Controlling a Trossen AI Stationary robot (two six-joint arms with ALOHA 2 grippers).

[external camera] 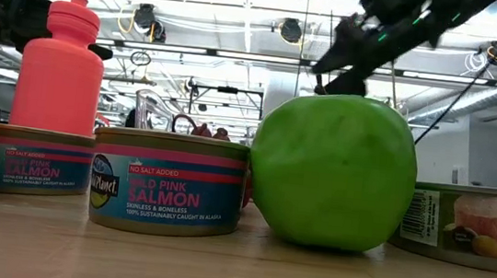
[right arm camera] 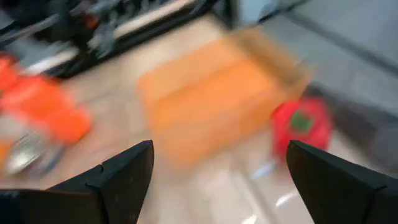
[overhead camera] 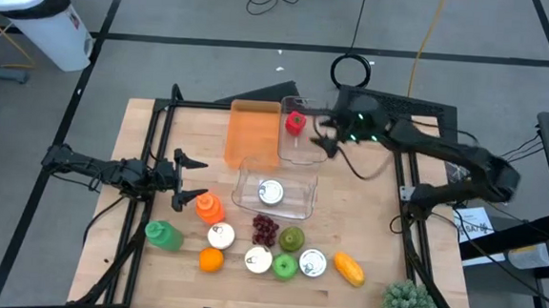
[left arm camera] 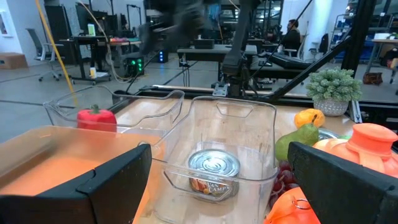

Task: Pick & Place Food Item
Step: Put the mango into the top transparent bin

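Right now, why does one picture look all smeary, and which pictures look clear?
The right wrist view is smeared: the orange bin and red pepper are fuzzy, while the fingers stay crisp. The low view is sharp on the green apple, with bright ceiling lights behind. The high view is even and clear.

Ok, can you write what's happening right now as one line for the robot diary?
right hand: open, empty, above clear bin | red pepper: in that bin | left hand: open, waiting at table's left
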